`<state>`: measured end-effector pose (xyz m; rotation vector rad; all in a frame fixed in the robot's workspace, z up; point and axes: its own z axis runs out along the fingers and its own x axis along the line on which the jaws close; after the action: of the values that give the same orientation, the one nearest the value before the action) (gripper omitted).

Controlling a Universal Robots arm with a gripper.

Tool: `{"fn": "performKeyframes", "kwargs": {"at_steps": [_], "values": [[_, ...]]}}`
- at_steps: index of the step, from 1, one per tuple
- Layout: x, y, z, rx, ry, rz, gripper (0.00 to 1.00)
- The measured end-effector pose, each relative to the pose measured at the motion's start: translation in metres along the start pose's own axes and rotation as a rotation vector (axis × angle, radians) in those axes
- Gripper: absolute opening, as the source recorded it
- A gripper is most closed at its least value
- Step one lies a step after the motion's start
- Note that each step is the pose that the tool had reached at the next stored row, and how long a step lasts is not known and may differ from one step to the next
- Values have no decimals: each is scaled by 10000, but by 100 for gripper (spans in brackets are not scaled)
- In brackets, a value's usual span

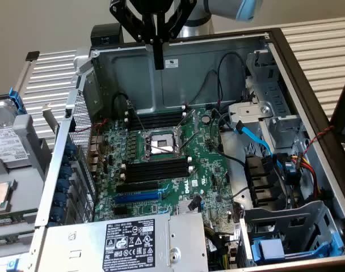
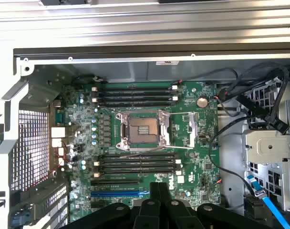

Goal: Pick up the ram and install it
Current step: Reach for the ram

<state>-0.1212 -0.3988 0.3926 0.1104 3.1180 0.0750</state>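
My gripper hangs high over the back wall of an open computer case, fingers shut together with nothing between them. In the wrist view the same shut gripper points down over the green motherboard. Two banks of long black memory slots lie on either side of the CPU socket: one bank at the back, one toward the front. They are also in the wrist view, the back bank and the front bank. All slots look empty. The ram is out of view.
A blue slot lies in front of the black ones. A power supply sits at the case's front, and drive cages with black cables and a blue cable are on the exterior view's right. Loose metal parts lie outside the case on its left.
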Motion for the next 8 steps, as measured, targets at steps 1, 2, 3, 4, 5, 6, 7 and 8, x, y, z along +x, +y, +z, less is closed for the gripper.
{"fn": "performKeyframes", "kwargs": {"at_steps": [1,2,3,4,5,6,7,8], "values": [[0,0,0,0,0,0,11],[0,0,0,0,0,0,11],[0,0,0,1,0,0,11],[0,0,0,0,0,0,11],[0,0,0,0,0,0,11],[0,0,0,0,0,0,11],[0,0,0,0,0,0,11],[0,0,0,0,0,0,11]]}}
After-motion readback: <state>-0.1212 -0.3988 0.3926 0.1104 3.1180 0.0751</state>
